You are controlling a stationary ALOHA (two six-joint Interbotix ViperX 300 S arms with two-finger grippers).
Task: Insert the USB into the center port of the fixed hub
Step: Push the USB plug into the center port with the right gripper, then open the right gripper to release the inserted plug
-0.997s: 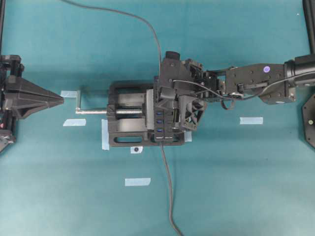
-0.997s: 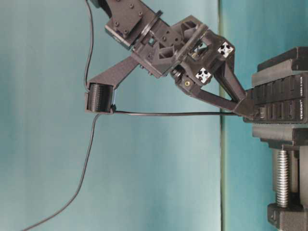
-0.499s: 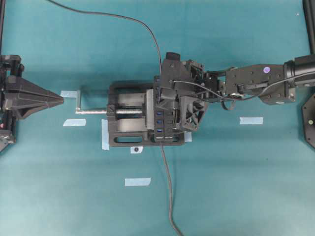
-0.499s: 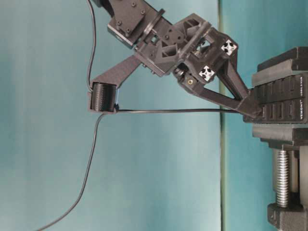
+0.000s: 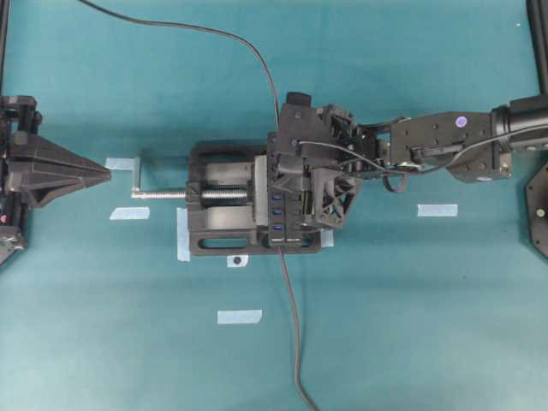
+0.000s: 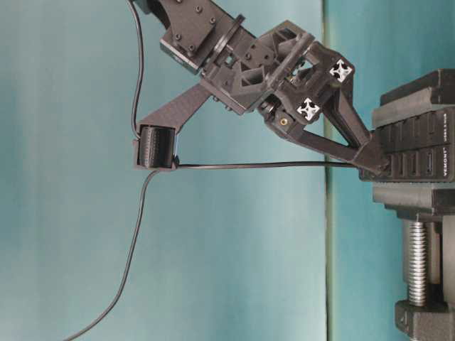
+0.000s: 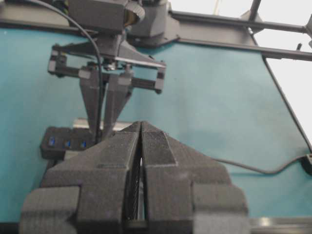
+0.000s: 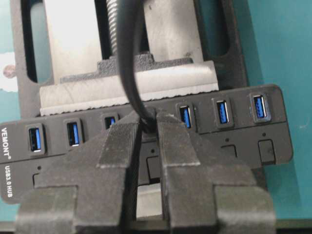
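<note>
The right arm reaches in across the desk [image 5: 411,325], wrist tipped down, so that the right end effector [image 8: 148,122] meets the top face of the fixed hub [image 8: 273,131] at a slant; in the table-level view its fingers [image 6: 341,145] taper to a point against the hub's edge. The fingers are clamped on the USB [image 8: 147,118], of which only the cable's last stretch shows between the tips. The plug itself and the center port are hidden behind the fingertips, so how far it is seated cannot be told. The wrist view shows blue ports either side of the tips, three to each side; the overhead view shows only three below the end effector, the rest being covered. The hub sits in a black vise [image 5: 214,240] whose silver screw [image 5: 163,194] runs away from the tips. The left end effector [image 7: 141,146] hovers high over the desk's left edge, fingers pressed together on nothing, pointing toward the screw handle.
</note>
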